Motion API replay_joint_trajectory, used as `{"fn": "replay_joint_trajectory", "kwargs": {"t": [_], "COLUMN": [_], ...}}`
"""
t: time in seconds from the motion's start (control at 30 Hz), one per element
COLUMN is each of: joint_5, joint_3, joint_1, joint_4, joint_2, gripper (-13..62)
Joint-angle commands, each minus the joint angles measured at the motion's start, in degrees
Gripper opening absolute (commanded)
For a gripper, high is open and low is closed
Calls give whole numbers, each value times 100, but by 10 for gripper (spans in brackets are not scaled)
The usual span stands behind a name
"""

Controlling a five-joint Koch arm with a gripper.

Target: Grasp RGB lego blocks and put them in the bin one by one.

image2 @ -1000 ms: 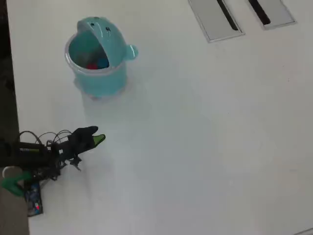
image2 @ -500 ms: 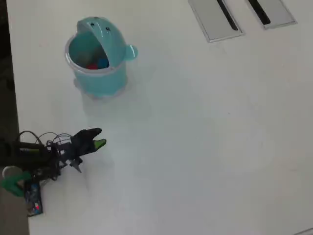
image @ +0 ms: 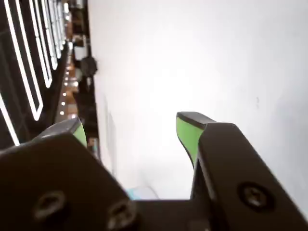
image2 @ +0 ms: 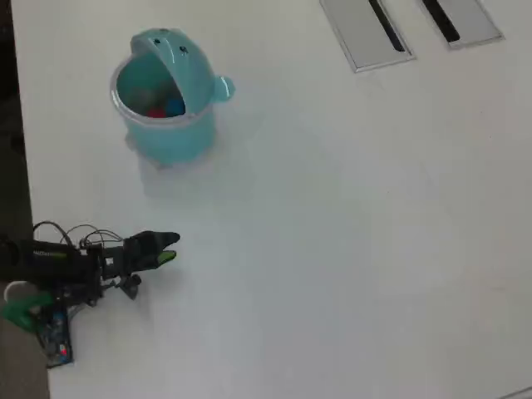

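Currently my gripper (image: 132, 132) stands with its jaws parted: in the wrist view the two green-padded fingertips (image: 185, 131) sit well apart with nothing but bare white table (image: 202, 57) between them. I hold no block. From overhead the gripper (image2: 166, 248) lies low near the left edge of the table (image2: 349, 249), folded close to the arm's base, and well apart from the bin (image2: 166, 133).

The bin stands upright toward the upper left of the overhead view, its domed lid (image2: 170, 51) tipped back and the mouth open. Inside I can make out a red block (image2: 155, 111) and a blue block (image2: 174, 105) lying close together on the bottom. I cannot find the yellow-green block in either view; it may lie hidden beneath the bin wall or the lid, but I cannot confirm that. No loose block shows anywhere on the table surface.

My assessment: at least two of the three blocks are delivered, and with nothing left on the table to pick up, the task appears complete or very nearly so. The arm's tucked posture is consistent with a rest position.

Two flat grey panels (image2: 366, 33) lie at the top right, clear of the work.
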Motion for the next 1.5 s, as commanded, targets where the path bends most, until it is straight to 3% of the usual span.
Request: {"fn": "replay_joint_trajectory", "kwargs": {"t": [0.0, 1.47], "joint_5": [18, 237], "joint_3": [431, 431], "joint_1": [-18, -88], "joint_4": [316, 870], "joint_2": [396, 360], "gripper": [353, 346]}}
